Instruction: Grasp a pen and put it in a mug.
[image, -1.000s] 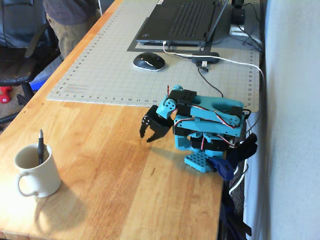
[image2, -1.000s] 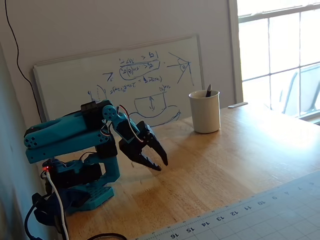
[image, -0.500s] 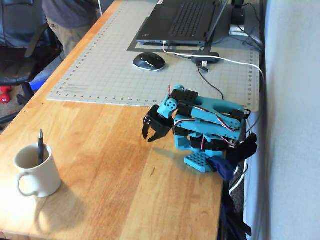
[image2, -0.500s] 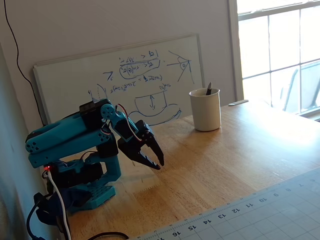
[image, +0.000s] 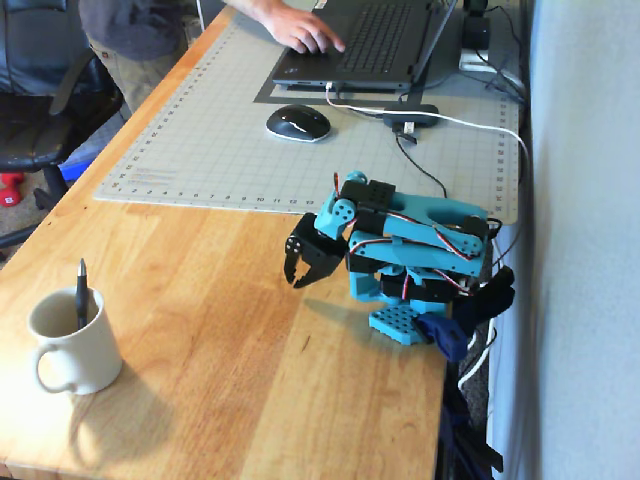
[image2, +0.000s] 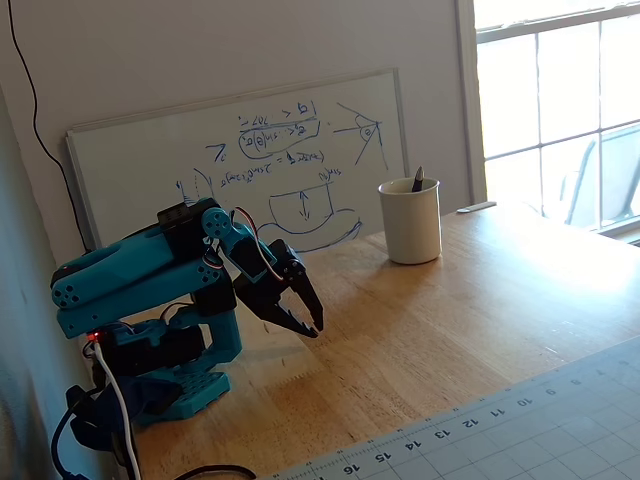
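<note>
The cream-white mug (image: 76, 341) stands on the wooden table at the front left in a fixed view; it also shows far right of the arm in a fixed view (image2: 410, 222). The dark pen (image: 82, 292) stands upright inside the mug, its top sticking out above the rim; only its tip (image2: 417, 180) shows in the other fixed view. My gripper (image: 296, 277) is folded down close to the arm's blue base, far from the mug, shut and empty. It also shows in a fixed view (image2: 313, 329), jaws together above the table.
A grey cutting mat (image: 200, 150) lies at the back with a black mouse (image: 297, 123), a laptop (image: 360, 45) and a person's hand (image: 305, 35) on it. A whiteboard (image2: 240, 150) leans on the wall. The table edge runs right of the arm's base (image: 405, 320).
</note>
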